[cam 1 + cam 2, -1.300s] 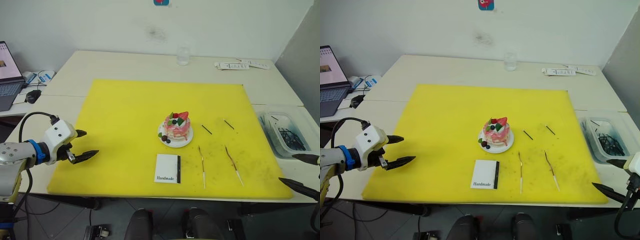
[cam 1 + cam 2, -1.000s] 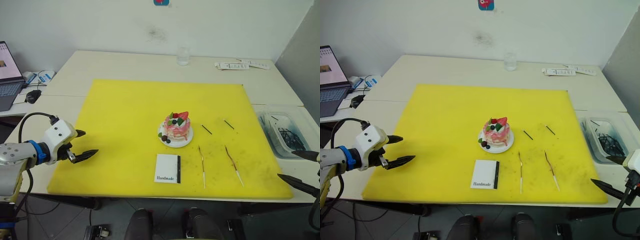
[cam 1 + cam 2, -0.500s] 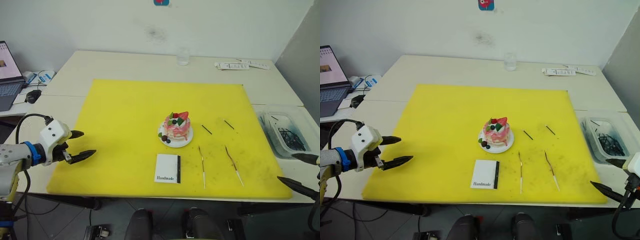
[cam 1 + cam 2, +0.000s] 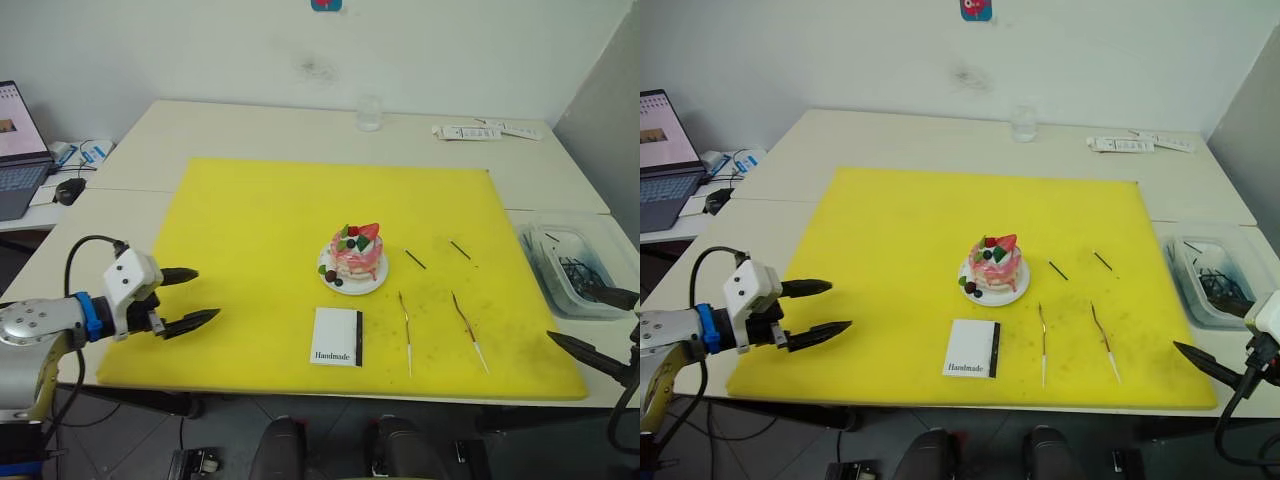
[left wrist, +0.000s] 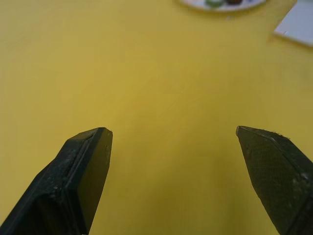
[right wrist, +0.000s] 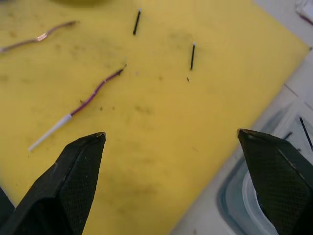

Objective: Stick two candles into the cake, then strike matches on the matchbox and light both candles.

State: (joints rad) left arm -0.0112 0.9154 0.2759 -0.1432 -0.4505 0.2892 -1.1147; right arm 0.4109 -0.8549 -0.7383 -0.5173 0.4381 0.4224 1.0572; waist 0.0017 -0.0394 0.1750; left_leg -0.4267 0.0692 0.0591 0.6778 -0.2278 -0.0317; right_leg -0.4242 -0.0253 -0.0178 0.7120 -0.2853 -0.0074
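I see a pale table [image 4: 260, 125] carrying a yellow mat [image 4: 270, 230], a glass [image 4: 369, 113] and a clear bin [image 4: 570, 268].

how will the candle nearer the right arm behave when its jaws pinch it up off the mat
The candle looks very thin and lies flat on the yellow mat, so pinching it cleanly may be hard. Its wavy length suggests it could bend or snap. It is probably very light, and its kinks should stop it rolling.

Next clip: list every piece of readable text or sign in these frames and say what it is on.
"Handmade": printed in black on the white matchbox lying flat on the yellow mat.
Laptop screen at the table's left edge: content too small to read.
Red and blue sticker on the wall: a sign, but no legible text.
White strips at the far right of the table: any markings too small to read.
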